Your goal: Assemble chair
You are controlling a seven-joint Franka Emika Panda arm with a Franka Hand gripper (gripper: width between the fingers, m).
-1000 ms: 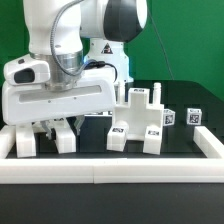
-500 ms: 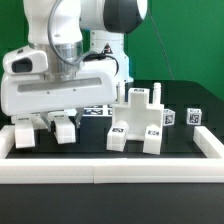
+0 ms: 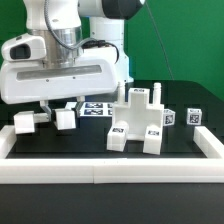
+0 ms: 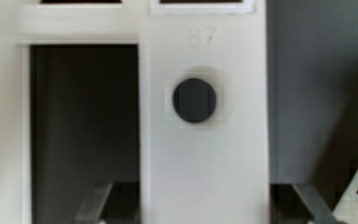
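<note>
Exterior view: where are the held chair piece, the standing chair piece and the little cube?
held chair piece [image 3: 65, 118], exterior view, its lower block.
standing chair piece [image 3: 135, 120], exterior view, front face.
little cube [image 3: 193, 117], exterior view, tagged face.

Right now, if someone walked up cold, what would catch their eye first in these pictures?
The big white chair part hanging under the arm, off the table at the exterior view's left, dominates; the wrist view shows white plastic with a dark oval hole up close. Next comes the partly built chair standing on the black table, with a small tagged block to the exterior view's right of it.
</note>
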